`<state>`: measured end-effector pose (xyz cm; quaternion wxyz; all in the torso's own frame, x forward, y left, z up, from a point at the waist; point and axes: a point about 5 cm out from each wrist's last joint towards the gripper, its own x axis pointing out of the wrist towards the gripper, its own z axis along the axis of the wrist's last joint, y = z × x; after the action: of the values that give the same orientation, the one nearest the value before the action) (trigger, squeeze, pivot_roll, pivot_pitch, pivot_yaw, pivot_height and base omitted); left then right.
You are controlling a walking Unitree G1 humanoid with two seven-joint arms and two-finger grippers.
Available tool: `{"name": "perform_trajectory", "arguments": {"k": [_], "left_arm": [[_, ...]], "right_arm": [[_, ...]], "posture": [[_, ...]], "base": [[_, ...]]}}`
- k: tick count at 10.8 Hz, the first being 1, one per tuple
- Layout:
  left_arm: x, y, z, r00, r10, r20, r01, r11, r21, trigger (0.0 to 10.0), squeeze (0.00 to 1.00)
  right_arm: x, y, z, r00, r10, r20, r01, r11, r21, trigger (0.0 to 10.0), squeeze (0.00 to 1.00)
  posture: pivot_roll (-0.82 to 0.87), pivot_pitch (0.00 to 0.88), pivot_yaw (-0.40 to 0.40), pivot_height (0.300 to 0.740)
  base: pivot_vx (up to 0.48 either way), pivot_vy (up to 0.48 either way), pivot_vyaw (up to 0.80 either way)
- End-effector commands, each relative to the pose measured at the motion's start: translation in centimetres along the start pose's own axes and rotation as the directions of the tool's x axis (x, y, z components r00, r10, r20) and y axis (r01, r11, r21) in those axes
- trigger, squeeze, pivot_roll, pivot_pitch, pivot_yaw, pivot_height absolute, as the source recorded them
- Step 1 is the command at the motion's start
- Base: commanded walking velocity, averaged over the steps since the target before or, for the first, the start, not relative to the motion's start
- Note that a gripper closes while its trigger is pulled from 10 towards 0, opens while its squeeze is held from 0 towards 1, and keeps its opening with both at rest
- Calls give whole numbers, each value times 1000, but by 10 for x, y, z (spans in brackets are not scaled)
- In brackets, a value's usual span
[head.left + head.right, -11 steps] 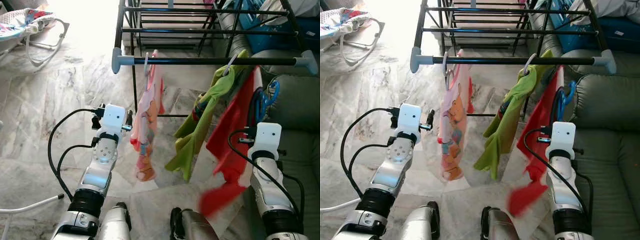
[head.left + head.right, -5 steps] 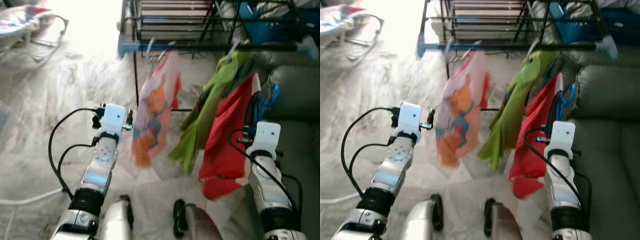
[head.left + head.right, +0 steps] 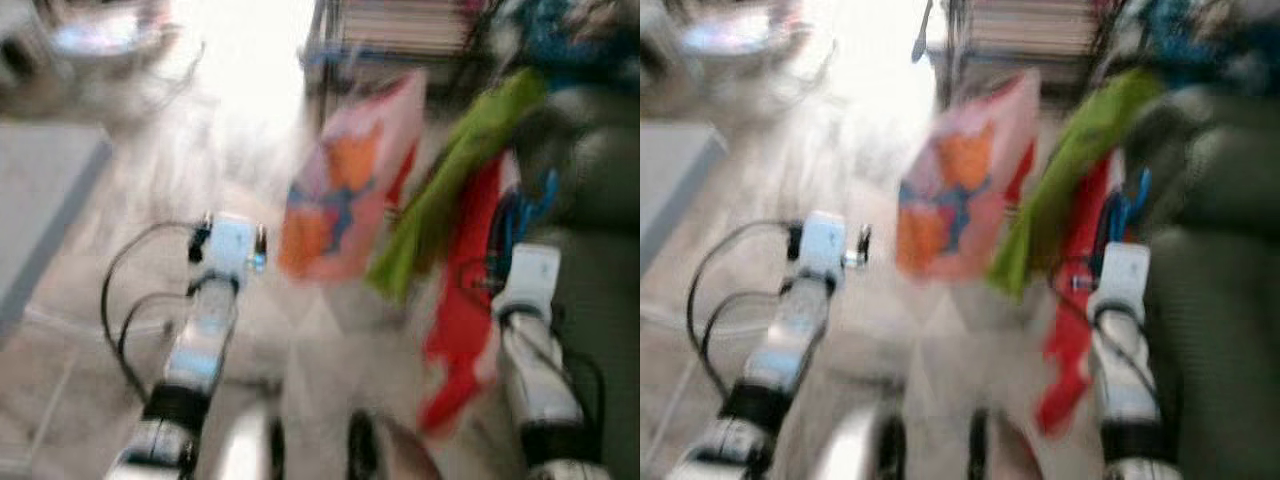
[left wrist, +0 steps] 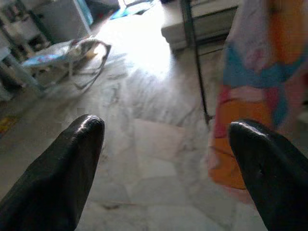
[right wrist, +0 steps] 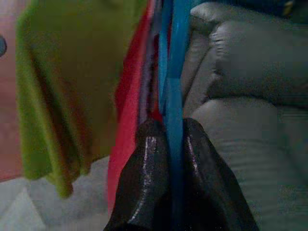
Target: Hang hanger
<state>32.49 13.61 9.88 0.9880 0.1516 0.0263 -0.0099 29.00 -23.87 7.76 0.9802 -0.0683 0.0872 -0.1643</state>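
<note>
Now I am holding the blue hanger beside the drying rack.

On my left, my left gripper (image 4: 163, 168) is spread wide with nothing in it, out over the marble floor (image 4: 144, 110). Next comes the pink and orange garment (image 3: 350, 190), hanging from the rack (image 3: 400, 30) near that gripper. Then the green garment (image 3: 450, 190) hangs beside it. Just right of that is the red garment (image 3: 462, 320) on my blue hanger (image 5: 172, 96). My right gripper (image 5: 169, 144) is squeezed tight on the hanger's thin blue bar, next to the grey sofa (image 5: 245, 96). The eye views are blurry. I think the hanger is light, stiff and a bit slippery, while the red cloth is soft and swings. Holding the bar near the hook feels best to me.
</note>
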Motion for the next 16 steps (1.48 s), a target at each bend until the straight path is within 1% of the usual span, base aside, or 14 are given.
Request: {"name": "perform_trajectory", "arguments": {"k": [1,5,6,7,8,9,10,11,12,13,14,16], "left_arm": [[-1,-1,1,1000,0,6,0,1000,3,10000,0],[-1,-1,2,1000,0,7,0,1000,1,10000,0],[-1,-1,2,1000,2,9,-2,1000,0,10000,0],[-1,2,2,1000,14,17,-14,1000,0,10000,0],[-2,7,3,999,31,26,-31,999,12,10000,0],[-8,17,6,998,28,58,-30,999,40,10000,0],[-16,23,5,997,37,68,-41,998,57,10000,0],[-28,30,-1,997,51,61,-56,995,77,10000,0],[-37,37,-11,995,97,30,-99,991,86,10000,0],[-38,34,-9,994,103,44,-107,989,101,10000,0],[-36,32,-4,992,104,66,-110,989,100,10000,0],[-34,30,-3,992,110,57,-115,988,102,10000,0]], "right_arm": [[1,-5,8,999,-20,33,20,1000,4,10000,94],[1,-1,13,999,-6,51,6,1000,4,10000,90],[1,0,14,998,1,62,-2,1000,17,10000,94],[0,3,17,996,28,85,-30,999,28,10000,94],[-2,5,20,993,59,103,-61,998,21,10000,94],[-6,4,21,986,110,124,-109,994,-15,10000,102],[-8,1,21,982,135,130,-133,991,-28,10000,102],[-11,-2,20,979,151,136,-148,989,-30,10000,102],[-15,-1,18,975,167,146,-163,986,-41,10000,102],[-19,11,19,960,226,166,-212,972,-97,10000,110],[-21,21,23,944,271,189,-253,961,-114,10000,106],[-20,33,28,933,295,205,-282,955,-90,10000,110]], "posture": [[-94,159,-6,740],[-95,166,-6,740],[-95,167,-5,740],[-98,167,-5,740],[-97,168,-6,740],[-92,167,-4,740],[-87,166,-5,740],[-82,167,-1,740],[-80,166,0,740],[-84,165,0,740],[-84,165,0,740],[-78,160,-3,740]], "base": [[-326,0,0],[-324,0,0],[-259,0,0],[0,0,0],[0,0,0],[0,0,0],[0,0,0],[0,0,0],[0,0,0],[0,0,800],[0,0,800],[0,0,800]]}}
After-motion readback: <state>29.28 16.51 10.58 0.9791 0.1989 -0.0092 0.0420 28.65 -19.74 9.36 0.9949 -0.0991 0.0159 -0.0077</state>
